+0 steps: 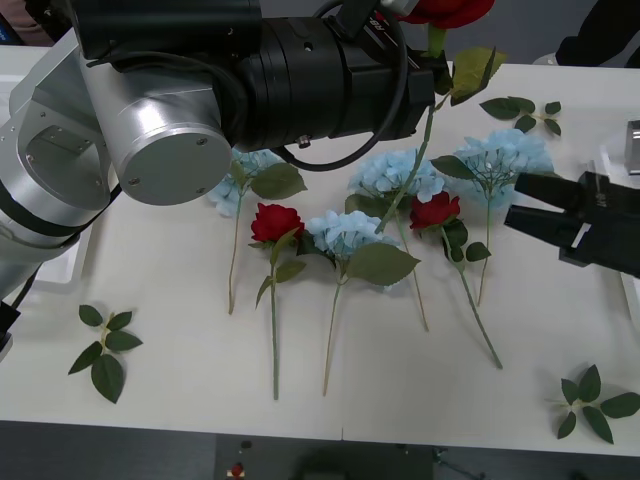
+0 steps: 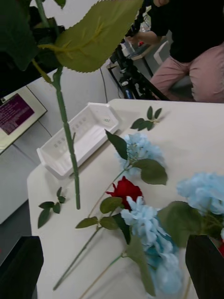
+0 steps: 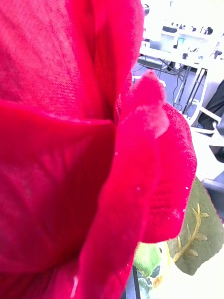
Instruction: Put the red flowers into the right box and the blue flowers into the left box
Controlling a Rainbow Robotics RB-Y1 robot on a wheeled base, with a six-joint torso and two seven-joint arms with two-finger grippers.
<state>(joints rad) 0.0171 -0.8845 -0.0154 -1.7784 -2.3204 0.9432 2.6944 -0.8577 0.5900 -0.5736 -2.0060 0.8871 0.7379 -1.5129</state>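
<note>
Holding a red rose (image 1: 445, 10) by its upper stem, the left gripper (image 1: 428, 62) hung high at twelve o'clock in the front view, its big black and silver arm crossing in from ten o'clock. Its fingers were hidden behind the wrist housing and leaves, but they were shut and pinched the stem. The rose's thin green stem (image 1: 420, 150) dangled down toward the middle of the white table (image 1: 180, 330), and in the left wrist view its bloom (image 3: 84, 140) sat hard against the lens.

At three o'clock the right gripper (image 1: 545, 215) hovered over the table edge with its black fingers (image 1: 540, 188) spread apart and nothing between them.

On the table lay the remaining flowers in a loose row. One red rose (image 1: 275, 222) rested just left of centre, and another red rose (image 1: 434, 211) lay right of centre. Four blue hydrangeas (image 1: 345, 232) were mixed among them, heads toward twelve o'clock and stems toward six. Loose leaf sprigs (image 1: 105, 345) sat near the corners at eight, five and one o'clock.

From the right wrist view, the left box (image 2: 77, 138), white with slotted walls, stood at the table's far corner, beyond the hanging stem (image 2: 67, 140).
</note>
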